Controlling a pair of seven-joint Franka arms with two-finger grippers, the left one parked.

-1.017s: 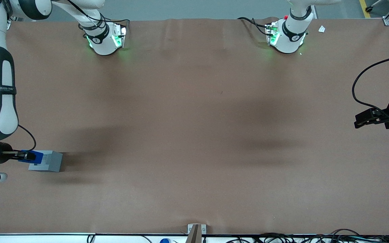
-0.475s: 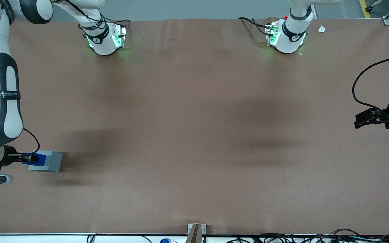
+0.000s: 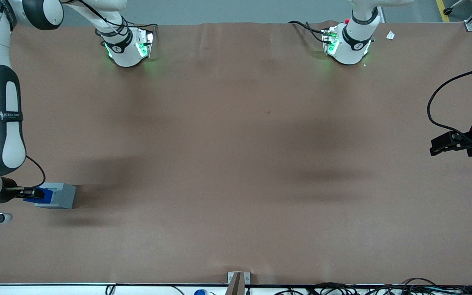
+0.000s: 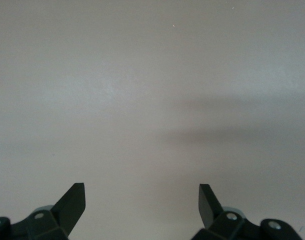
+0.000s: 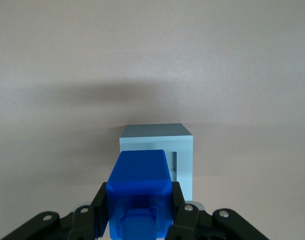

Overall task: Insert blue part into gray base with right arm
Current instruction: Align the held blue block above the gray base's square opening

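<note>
The gray base [image 3: 61, 196] sits on the brown table at the working arm's end, fairly near the front camera. My right gripper [image 3: 35, 192] is shut on the blue part [image 3: 43, 195], which hangs over the base's top at the edge nearest the arm. In the right wrist view the blue part [image 5: 138, 192] is clamped between both black fingers [image 5: 99, 207] and covers much of the gray base [image 5: 162, 145]. A narrow strip of the base's socket [image 5: 174, 166] shows beside the blue part.
The brown table cover [image 3: 236, 164] stretches wide toward the parked arm's end. Two white arm bases [image 3: 127, 45] with green lights stand at the table's edge farthest from the front camera. A bracket [image 3: 238, 278] and cables lie along the near edge.
The blue part and my gripper have drawn back slightly toward the working arm's end over the gray base and sit lower against it. The forearm shifted a little. The base stayed put.
</note>
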